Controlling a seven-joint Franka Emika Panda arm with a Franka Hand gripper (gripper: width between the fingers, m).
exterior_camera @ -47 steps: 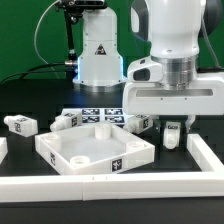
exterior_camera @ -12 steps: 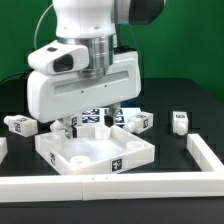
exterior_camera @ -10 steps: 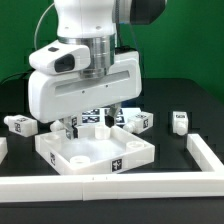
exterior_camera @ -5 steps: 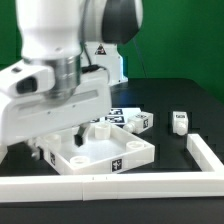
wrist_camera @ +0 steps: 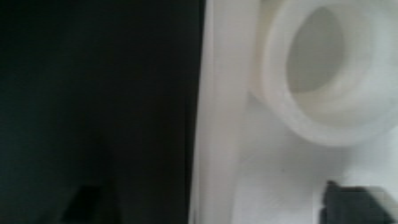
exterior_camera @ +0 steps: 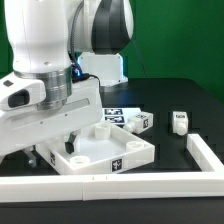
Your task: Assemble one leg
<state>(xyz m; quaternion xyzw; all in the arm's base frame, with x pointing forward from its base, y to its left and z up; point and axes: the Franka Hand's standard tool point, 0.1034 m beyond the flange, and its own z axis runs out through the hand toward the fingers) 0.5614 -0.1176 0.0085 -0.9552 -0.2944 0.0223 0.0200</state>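
My gripper [exterior_camera: 52, 150] hangs low over the corner of the large white square panel [exterior_camera: 105, 150] at the exterior view's left. In the wrist view my gripper [wrist_camera: 222, 205] is open and empty. Its two dark fingertips [wrist_camera: 356, 200] stand wide apart on either side of the panel's edge [wrist_camera: 231, 110], beside a round corner hole [wrist_camera: 329, 60]. Two tagged white legs lie behind the panel: one [exterior_camera: 138, 121] near its back corner, another [exterior_camera: 179, 121] further toward the exterior view's right. The arm hides any legs on the left.
A white rail [exterior_camera: 150, 186] runs along the table's front and up the exterior view's right side [exterior_camera: 206, 152]. The marker board [exterior_camera: 117, 112] lies behind the panel. The robot's base [exterior_camera: 103, 66] stands at the back.
My arm has swung from above the panel's back toward the exterior view's left and come to hang over the panel's left corner. The panel and the leg near its back corner have not moved, but the right leg has moved back and a little right.
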